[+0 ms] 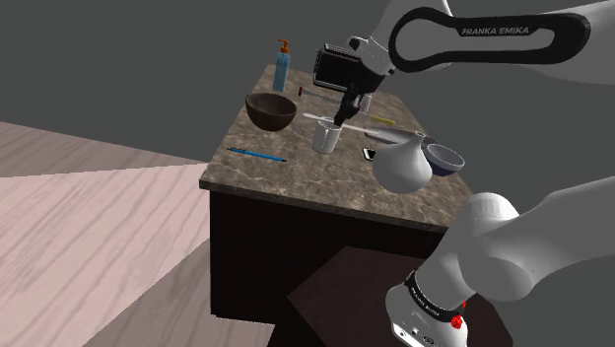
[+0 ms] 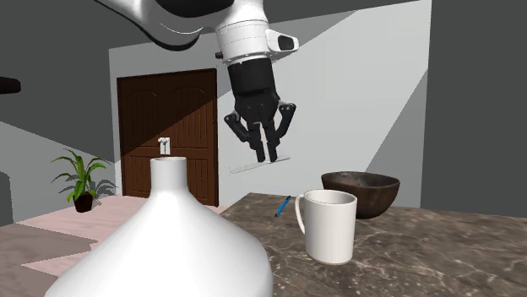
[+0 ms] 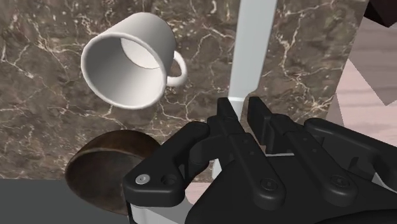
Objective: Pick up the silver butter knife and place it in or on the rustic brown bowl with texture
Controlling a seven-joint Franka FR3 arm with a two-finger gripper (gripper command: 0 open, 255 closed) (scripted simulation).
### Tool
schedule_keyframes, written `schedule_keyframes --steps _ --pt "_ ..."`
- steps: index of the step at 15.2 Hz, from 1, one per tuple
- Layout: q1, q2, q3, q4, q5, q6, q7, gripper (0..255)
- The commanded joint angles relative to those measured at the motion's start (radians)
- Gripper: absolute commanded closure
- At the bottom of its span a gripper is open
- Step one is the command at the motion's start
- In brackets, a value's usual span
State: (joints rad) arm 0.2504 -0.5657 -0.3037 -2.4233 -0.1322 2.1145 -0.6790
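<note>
Gripper [image 2: 267, 156] hanging over the dark marble tabletop [image 2: 439, 253], pointed downward, fingers [image 2: 273, 145] clamped together on the silver butter knife [image 2: 260, 165]. Knife held well clear of the surface, close to level, with a slight tilt. Seen from the wrist, gripper [image 3: 243, 109] pinching the knife [image 3: 253, 51] near its middle, the flat length running out past the fingertips over bare marble [image 3: 38, 95].

White mug [image 3: 127, 60] upright on the table, to one side of the knife's line and not beneath it. Rustic brown bowl [image 3: 105, 172] upright on the table, apart from the mug, with nothing of the knife touching it.

From the shoulder view, gripper [image 1: 347, 106] and knife [image 1: 320, 117] above the mug [image 1: 326, 138]; bowl [image 1: 271, 110] to that view's left of the mug and a little farther off. Blue pen [image 1: 256, 154] lying flat near the table's near-left edge. Blue pump bottle [image 1: 284, 67] standing beyond the bowl at the far edge. White vase [image 1: 404, 163] and a small grey bowl [image 1: 444, 158] side by side toward that view's right.

From the second exterior view, mug [image 2: 330, 224] just in front of the bowl [image 2: 361, 192], pen [image 2: 282, 206] beyond, vase [image 2: 165, 245] nearest the camera. Dark wooden door [image 2: 169, 135] and potted plant [image 2: 80, 177] in the background.
</note>
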Motion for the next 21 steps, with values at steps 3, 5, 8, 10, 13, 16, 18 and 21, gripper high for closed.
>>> schedule_keyframes --steps 3,5,8,10,13,16,18,21 --pt "0.02 0.083 -0.009 0.091 0.021 -0.009 -0.008 255" --pt "0.038 0.167 -0.022 0.164 0.043 0.002 -0.019 255" --pt "0.059 0.293 -0.041 0.281 0.083 0.007 -0.041 255" --pt "0.07 0.377 -0.053 0.365 0.115 0.003 -0.059 255" --pt "0.077 0.505 -0.068 0.502 0.167 -0.014 -0.087 255" --pt "0.072 0.636 -0.076 0.655 0.223 -0.046 -0.115 255" --pt "0.06 0.727 -0.077 0.767 0.261 -0.076 -0.131 255" --pt "0.031 0.869 -0.073 0.959 0.315 -0.136 -0.147 255"
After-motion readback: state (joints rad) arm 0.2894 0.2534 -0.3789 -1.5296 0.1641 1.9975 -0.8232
